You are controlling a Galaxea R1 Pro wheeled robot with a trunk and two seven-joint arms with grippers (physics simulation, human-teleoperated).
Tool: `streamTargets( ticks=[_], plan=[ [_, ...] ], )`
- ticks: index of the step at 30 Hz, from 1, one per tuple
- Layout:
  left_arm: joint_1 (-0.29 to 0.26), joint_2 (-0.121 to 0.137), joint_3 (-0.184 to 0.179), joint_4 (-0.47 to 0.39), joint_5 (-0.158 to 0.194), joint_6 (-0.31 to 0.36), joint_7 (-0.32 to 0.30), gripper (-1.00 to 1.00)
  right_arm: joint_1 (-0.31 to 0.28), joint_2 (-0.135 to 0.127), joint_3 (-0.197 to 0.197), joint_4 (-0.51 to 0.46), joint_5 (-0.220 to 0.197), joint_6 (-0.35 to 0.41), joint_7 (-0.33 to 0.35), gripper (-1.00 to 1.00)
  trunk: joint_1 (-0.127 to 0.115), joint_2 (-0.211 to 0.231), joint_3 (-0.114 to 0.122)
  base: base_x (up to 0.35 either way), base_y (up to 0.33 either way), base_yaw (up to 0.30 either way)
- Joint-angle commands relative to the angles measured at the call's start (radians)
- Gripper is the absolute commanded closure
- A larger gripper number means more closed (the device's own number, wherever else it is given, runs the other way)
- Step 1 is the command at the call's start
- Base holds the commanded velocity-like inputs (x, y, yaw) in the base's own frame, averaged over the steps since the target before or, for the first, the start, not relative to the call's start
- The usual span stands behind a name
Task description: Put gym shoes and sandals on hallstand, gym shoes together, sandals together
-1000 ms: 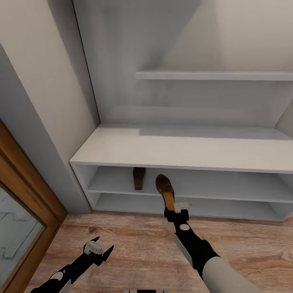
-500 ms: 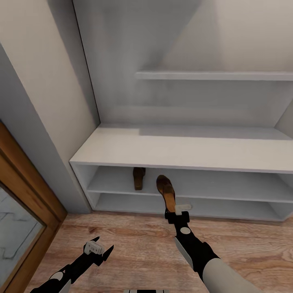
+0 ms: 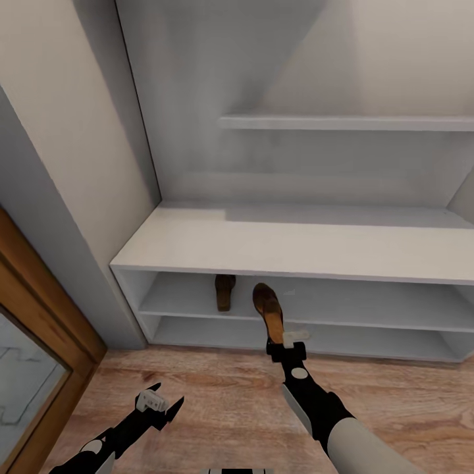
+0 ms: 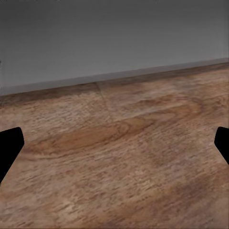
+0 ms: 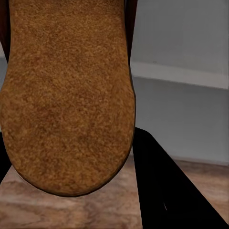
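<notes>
The white hallstand (image 3: 289,247) fills the middle of the head view, with a flat top, two open tiers and a tall back panel. One brown sandal (image 3: 224,290) lies on the upper tier, toward the left. My right gripper (image 3: 288,340) is shut on the heel of a second sandal (image 3: 268,307), holding it toe-forward at the upper tier's front edge, just right of the first. Its tan footbed (image 5: 67,95) looms large in the right wrist view. My left gripper (image 3: 160,402) hangs open over the corridor floor (image 3: 217,395). The gym shoes are out of view.
A floating shelf (image 3: 345,122) crosses the back panel. A grey wall (image 3: 72,197) and a wooden door frame (image 3: 46,296) close off the left. In the left wrist view, wood planks (image 4: 119,157) run up to a grey baseboard (image 4: 114,43).
The head view has shifted slightly. The right gripper and its sandal sit a touch lower in view than one second ago. The left arm has not moved.
</notes>
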Motion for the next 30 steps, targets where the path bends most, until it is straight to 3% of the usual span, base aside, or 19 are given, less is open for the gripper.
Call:
streamTargets(
  ticks=[1, 20, 30],
  plan=[
    [0.0, 0.0, 0.0, 0.0, 0.0, 0.0, 0.0, -1.0, 0.0, 0.0, 0.0, 0.0, -0.002, 0.0, -0.003, 1.0, 0.0, 0.0, 0.0, 0.058, 0.0, 0.0],
    [0.0, 0.0, 0.001, 0.004, -0.001, -0.001, 0.0, -1.0, -0.001, 0.0, 0.001, 0.0, -0.002, 0.001, -0.003, 1.0, 0.0, 0.0, 0.0, 0.052, 0.039, 0.0],
    [0.0, 0.001, 0.001, 0.087, -0.001, -0.031, 0.0, -1.0, 0.0, 0.0, 0.001, 0.0, -0.002, 0.001, -0.003, 1.0, 0.0, 0.0, 0.0, 0.005, 0.005, 0.0]
  ],
)
